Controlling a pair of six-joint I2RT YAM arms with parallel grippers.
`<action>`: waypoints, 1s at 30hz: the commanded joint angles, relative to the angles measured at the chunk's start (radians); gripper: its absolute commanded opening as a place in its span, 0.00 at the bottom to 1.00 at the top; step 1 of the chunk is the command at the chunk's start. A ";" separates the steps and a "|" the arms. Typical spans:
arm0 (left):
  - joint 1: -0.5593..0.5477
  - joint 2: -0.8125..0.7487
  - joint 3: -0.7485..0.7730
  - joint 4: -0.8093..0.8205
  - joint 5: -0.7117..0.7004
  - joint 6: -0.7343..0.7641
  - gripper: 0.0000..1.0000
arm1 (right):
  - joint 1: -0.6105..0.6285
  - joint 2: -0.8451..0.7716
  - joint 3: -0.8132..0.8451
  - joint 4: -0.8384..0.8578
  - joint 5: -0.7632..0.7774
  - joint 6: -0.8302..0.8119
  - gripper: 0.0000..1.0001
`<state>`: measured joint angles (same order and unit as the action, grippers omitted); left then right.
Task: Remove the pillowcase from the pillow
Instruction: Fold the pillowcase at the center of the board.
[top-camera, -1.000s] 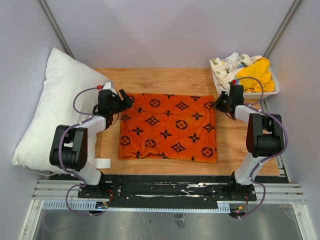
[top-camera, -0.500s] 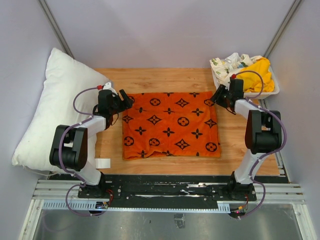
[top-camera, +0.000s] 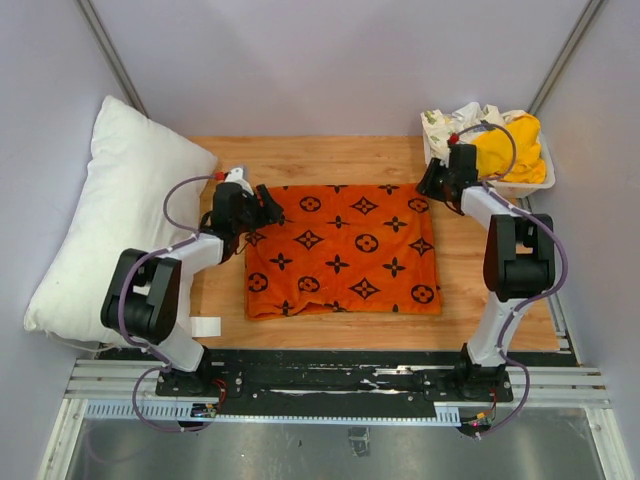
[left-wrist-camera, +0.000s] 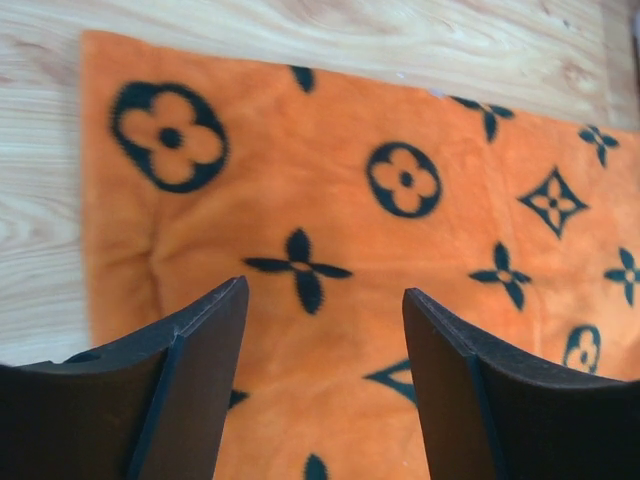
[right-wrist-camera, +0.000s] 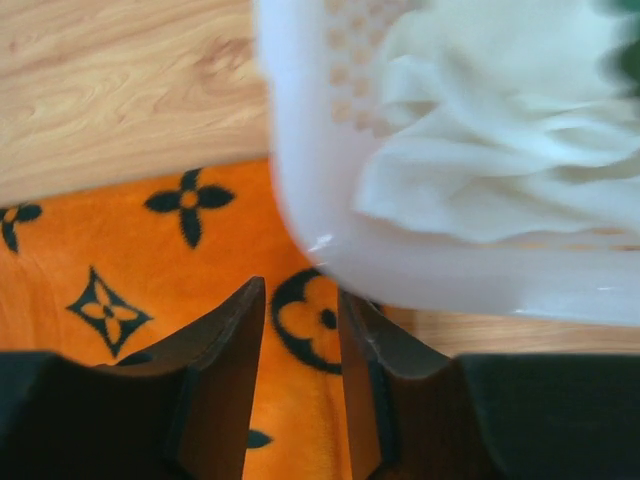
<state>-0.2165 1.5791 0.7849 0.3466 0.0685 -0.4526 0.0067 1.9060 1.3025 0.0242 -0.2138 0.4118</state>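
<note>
Pillowcase (top-camera: 342, 250): orange with black motifs, spread flat on the wooden table (top-camera: 330, 158). It is empty and off the pillow. Its near left corner is slightly rumpled.
Pillow (top-camera: 110, 210): plain white and plump. It lies well to the left of the pillowcase, apart from it and against the side wall. No part of it is inside the pillowcase.
Left gripper (left-wrist-camera: 325, 295): over the pillowcase's far left corner. The jaws are spread wide with nothing between them, and the wrist view shows only orange cloth in the gap. Whether the fingertips (left-wrist-camera: 215, 320) touch the cloth cannot be told.
Right gripper (right-wrist-camera: 302, 290): over the pillowcase's far right corner. The jaws are parted by a narrow gap and grip nothing, with orange cloth visible below them.
Basket (right-wrist-camera: 300, 180): white plastic, just beyond the pillowcase's far right corner. Its wall is close in front of the right gripper's fingers (right-wrist-camera: 225, 340). Contact between them cannot be told.
Yellow cloth (top-camera: 512, 150): heaped in the basket, to the right of the pillowcase.
White printed cloth (top-camera: 452, 122): crumpled in the same basket, beside the yellow cloth.
Small white item (top-camera: 207, 326): on the table near the pillowcase's near left corner, apart from it. It is too small to identify.
</note>
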 joint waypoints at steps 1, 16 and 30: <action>-0.069 -0.035 -0.016 0.056 0.074 -0.014 0.61 | 0.137 -0.042 0.005 -0.048 0.025 -0.086 0.32; -0.429 -0.270 -0.355 0.111 0.437 0.010 0.51 | 0.505 -0.634 -0.599 -0.165 -0.149 0.074 0.13; -0.439 -0.278 -0.493 -0.137 0.132 -0.082 0.56 | 0.096 -0.666 -0.717 -0.445 -0.106 0.018 0.09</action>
<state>-0.6537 1.3422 0.3340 0.3653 0.3588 -0.4957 0.2089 1.2198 0.5766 -0.3305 -0.3710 0.4507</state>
